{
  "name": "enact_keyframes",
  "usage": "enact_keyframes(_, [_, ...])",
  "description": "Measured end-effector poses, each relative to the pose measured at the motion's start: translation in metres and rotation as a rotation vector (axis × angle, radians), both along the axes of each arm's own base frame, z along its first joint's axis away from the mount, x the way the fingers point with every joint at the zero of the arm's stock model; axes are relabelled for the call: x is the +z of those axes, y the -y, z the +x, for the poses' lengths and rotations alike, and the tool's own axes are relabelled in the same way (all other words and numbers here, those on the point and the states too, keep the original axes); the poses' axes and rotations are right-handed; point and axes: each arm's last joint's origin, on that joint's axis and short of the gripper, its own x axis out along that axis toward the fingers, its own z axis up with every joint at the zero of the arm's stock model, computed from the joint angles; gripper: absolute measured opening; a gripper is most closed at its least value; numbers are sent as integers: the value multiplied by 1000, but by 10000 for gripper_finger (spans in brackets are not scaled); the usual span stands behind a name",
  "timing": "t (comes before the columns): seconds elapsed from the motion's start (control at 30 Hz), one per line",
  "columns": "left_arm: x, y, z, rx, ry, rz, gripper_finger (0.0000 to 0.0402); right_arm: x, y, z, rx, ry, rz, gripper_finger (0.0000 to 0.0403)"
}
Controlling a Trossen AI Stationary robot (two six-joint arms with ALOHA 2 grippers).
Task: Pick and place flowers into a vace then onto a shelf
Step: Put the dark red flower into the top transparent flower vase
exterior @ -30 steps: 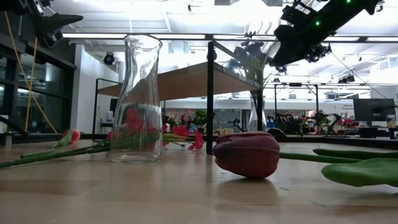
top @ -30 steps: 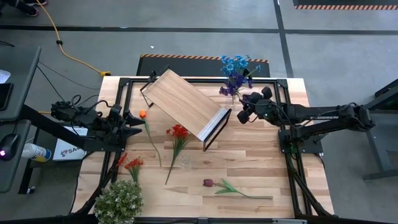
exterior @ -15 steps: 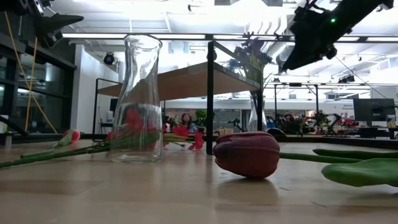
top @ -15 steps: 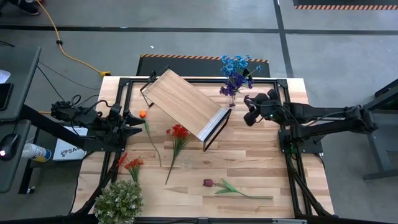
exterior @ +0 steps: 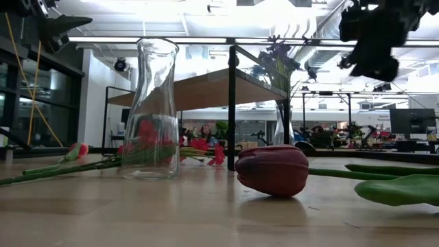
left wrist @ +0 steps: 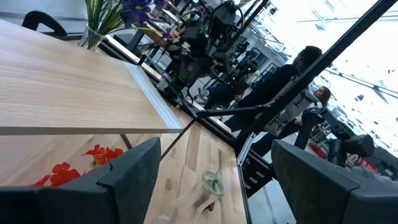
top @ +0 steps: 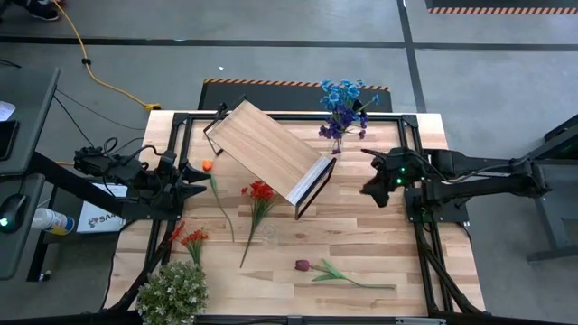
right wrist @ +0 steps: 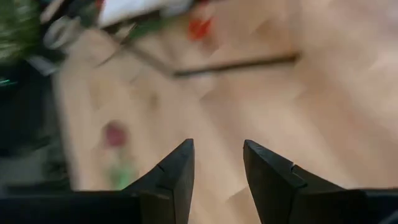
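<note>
Worktop [top: 379, 244] has its widest bare wood on the right half, between the shelf [top: 269, 150] and the right edge, and the right gripper [top: 377, 187] hangs over this free part with nothing under it. Its jaws are spread a little and hold nothing. The shelf stands at an angle in the upper middle. Blue and purple flowers [top: 343, 106] stand in a vase at the far edge, just beside the shelf's end panel and well apart from the right jaws. An empty glass vase [exterior: 150, 110] stands near the middle front. A red flower [top: 259, 192] and an orange flower [top: 209, 167] lie left of the shelf's lower end, and a maroon flower [top: 303, 265] lies near the front edge. The left gripper [top: 197, 171] waits at the left edge, jaws spread wide and empty, the orange bloom just beside them.
</note>
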Motion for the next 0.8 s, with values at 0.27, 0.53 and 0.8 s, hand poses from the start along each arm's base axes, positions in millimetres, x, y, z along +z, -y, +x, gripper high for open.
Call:
enact_keyframes(0.27, [0, 0, 0, 0, 0, 0, 337, -1, -31, 0, 70, -44, 144, 129])
enact_keyframes(0.53, [0, 0, 0, -1, 0, 0, 337, 1, -74, -1, 75, 5, 144, 129])
enact_keyframes(0.8, [0, 0, 0, -1, 0, 1, 337, -19, -126, 9, 101, -32, 121, 129])
